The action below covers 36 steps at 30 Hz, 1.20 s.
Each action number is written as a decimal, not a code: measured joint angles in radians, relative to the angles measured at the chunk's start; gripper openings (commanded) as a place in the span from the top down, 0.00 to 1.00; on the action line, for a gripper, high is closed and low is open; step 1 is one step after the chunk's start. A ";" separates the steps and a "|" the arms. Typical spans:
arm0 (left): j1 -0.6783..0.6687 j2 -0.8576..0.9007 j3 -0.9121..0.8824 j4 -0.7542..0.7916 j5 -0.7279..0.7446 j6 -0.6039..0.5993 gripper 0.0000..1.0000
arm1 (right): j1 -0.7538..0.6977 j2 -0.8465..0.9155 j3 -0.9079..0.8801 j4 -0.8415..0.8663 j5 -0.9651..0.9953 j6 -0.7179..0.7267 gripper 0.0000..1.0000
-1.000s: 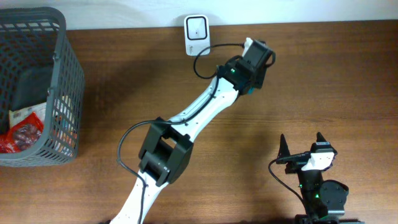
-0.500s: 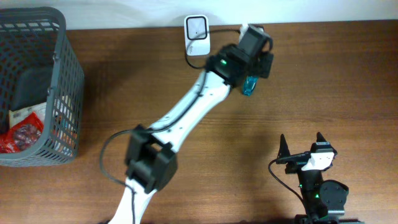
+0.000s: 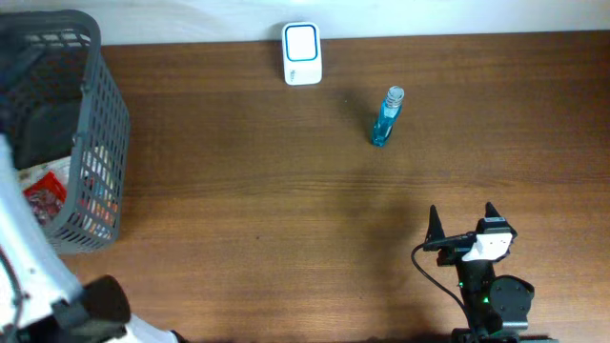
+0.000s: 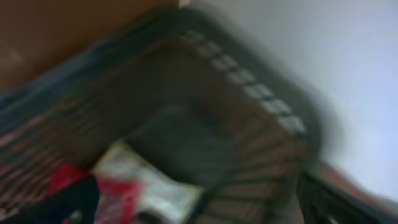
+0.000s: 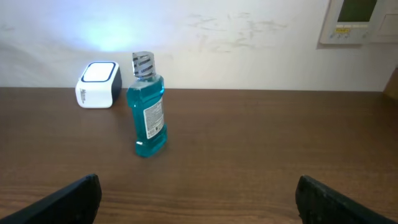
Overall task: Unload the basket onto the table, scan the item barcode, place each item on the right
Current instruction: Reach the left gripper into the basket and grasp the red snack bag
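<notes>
From the overhead view, the dark brown wooden table (image 3: 238,210) carried a clear blue plastic bottle (image 3: 385,119) with a ribbed grey cap. It stood toward the far edge, just right of the middle. The small white box-shaped scanner (image 3: 302,52) with a pale blue window sat at the far edge, to the left of the bottle and apart from it. A grey slatted plastic basket (image 3: 95,124) filled the left end, with red and white packets (image 3: 38,195) inside. The white left arm (image 3: 29,267) crossed the left edge near the basket, but its fingers could not be made out here. The right gripper (image 3: 462,217) rested at the near right, well apart from the bottle, its two dark fingers spread wide with nothing between them.

The left wrist view was heavily blurred. The left gripper (image 4: 196,190) hung above the basket (image 4: 249,68), and its dark fingers (image 4: 68,199) showed only at the lower corners, far apart and empty. The red and white packets (image 4: 134,183) lay below.

In the right wrist view, the right gripper (image 5: 196,190) stood wide and empty, a finger at each lower corner. The bottle (image 5: 147,112) stood upright on the table (image 5: 261,143), a white label on its side. The scanner (image 5: 97,84) sat behind and to its left, near the pale wall (image 5: 236,43).
</notes>
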 measured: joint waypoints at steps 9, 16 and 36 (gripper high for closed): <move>0.047 0.297 -0.008 -0.214 -0.085 -0.262 0.01 | 0.000 0.000 0.000 0.000 0.000 0.000 0.02; 0.042 0.417 -0.040 -0.276 -0.156 -0.550 0.01 | 0.000 0.000 0.000 0.000 0.000 0.000 0.02; 0.153 0.602 -0.063 -0.259 -0.216 -0.673 0.64 | 0.000 0.000 0.000 0.000 0.000 0.001 0.02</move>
